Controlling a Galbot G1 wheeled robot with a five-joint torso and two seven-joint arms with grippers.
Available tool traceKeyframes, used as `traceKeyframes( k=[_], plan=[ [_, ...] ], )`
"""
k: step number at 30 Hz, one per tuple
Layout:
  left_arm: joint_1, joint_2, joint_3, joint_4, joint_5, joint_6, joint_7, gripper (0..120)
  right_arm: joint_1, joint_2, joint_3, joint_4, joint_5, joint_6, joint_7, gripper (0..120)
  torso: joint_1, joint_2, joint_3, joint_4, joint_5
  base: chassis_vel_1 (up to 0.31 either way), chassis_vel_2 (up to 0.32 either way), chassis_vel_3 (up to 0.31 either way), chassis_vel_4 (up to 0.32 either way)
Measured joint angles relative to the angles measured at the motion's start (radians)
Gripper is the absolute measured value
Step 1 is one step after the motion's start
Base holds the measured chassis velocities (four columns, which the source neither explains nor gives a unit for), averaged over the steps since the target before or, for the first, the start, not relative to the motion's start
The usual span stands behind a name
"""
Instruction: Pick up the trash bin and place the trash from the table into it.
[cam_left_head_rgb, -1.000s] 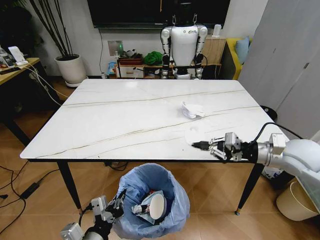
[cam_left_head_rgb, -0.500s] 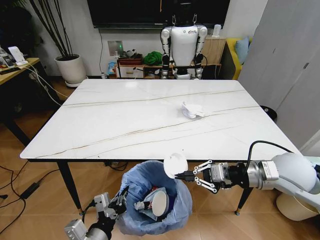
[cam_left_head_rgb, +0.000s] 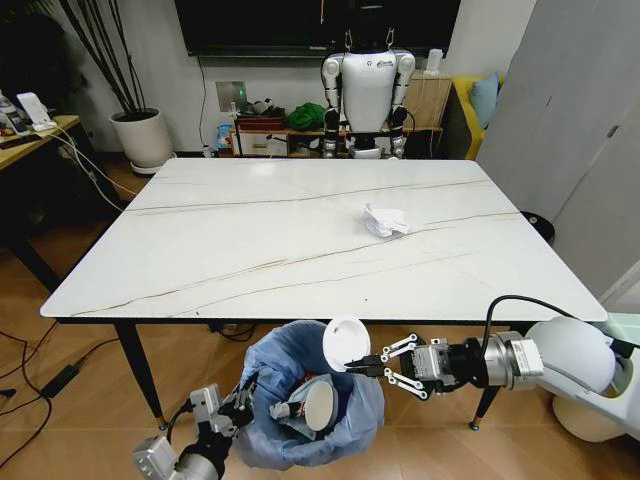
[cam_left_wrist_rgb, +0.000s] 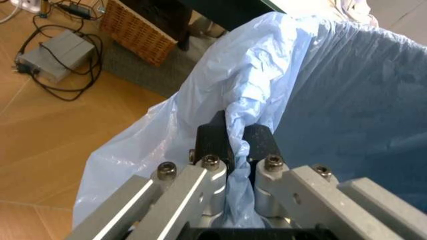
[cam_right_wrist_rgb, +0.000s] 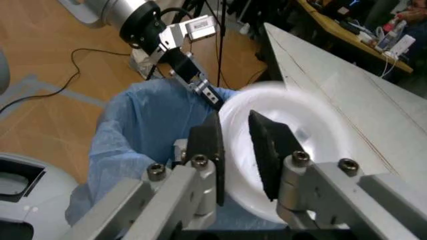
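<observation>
While the table (cam_left_head_rgb: 300, 240) fills the middle of the head view, one crumpled tissue (cam_left_head_rgb: 385, 221) lies on its top toward 2 o'clock from centre. Below the near edge, at 6 o'clock, hangs the trash bin (cam_left_head_rgb: 290, 370) with litter inside, the left gripper (cam_left_wrist_rgb: 235, 142) clenched on its bag rim at 7 o'clock. At 5 o'clock, the right gripper (cam_left_head_rgb: 366, 366) is letting go of a white lid (cam_left_head_rgb: 345, 343) over the bin's opening.
</observation>
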Motion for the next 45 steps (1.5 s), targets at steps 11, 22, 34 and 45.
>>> traceKeyframes(
  k=[11, 22, 34, 45],
  plan=[
    [-0.009, -0.011, 0.002, 0.008, 0.001, 0.000, 0.001, 0, -0.001, -0.010, 0.012, -0.005, -0.002, 0.005, 0.000, 58, 0.000, 0.000, 0.000, -0.0001, -0.0001, 0.000, 0.000, 0.000, 0.000],
    [0.047, -0.011, -0.024, -0.001, 0.023, -0.009, 0.015, 0, 0.035, 0.052, 0.076, -0.094, 0.150, -0.030, 0.244, 96, 0.000, 0.000, 0.000, 0.0001, 0.0000, 0.000, 0.000, 0.000, 0.000],
    [0.109, 0.019, -0.060, -0.029, 0.023, -0.009, 0.011, 0, 0.095, 0.176, 0.075, -0.177, 0.288, -0.150, 0.674, 100, 0.000, 0.000, 0.000, -0.0001, 0.0002, 0.000, 0.000, 0.000, 0.000],
    [0.105, 0.051, -0.060, -0.029, 0.013, 0.001, 0.000, 0, 0.292, 0.250, -0.034, -0.278, 0.404, -0.406, 0.759, 100, 0.000, 0.000, 0.000, -0.0004, -0.0005, 0.000, 0.000, 0.000, 0.000]
  ],
)
